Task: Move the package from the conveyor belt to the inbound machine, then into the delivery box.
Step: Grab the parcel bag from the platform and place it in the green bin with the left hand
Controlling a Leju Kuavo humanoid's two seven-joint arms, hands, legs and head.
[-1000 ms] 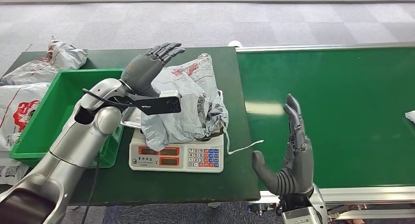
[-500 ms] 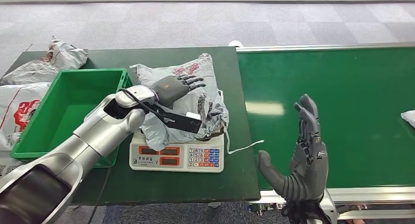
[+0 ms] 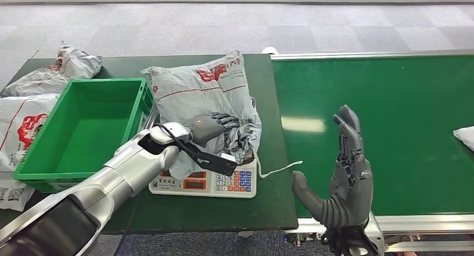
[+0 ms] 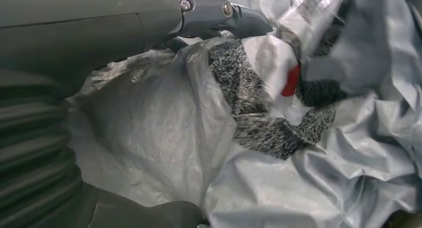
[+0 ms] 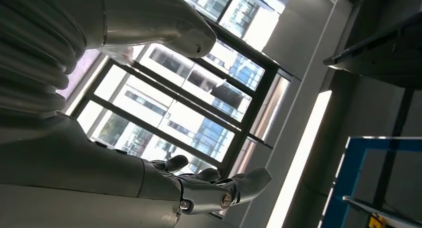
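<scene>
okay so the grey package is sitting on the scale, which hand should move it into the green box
The left. The left hand already rests on the grey package on the scale, and the green box lies on that side. The right hand is raised, open, by the conveyor belt.

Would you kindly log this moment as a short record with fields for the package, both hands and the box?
package: grey mailer bag lying on the weighing scale, not yet in the box
left robot hand: on the bag, fingers pressed into its crumpled plastic
right robot hand: raised, fingers apart, holding nothing, at the conveyor belt's near edge
green crate: beside the scale, nothing visible inside
</scene>
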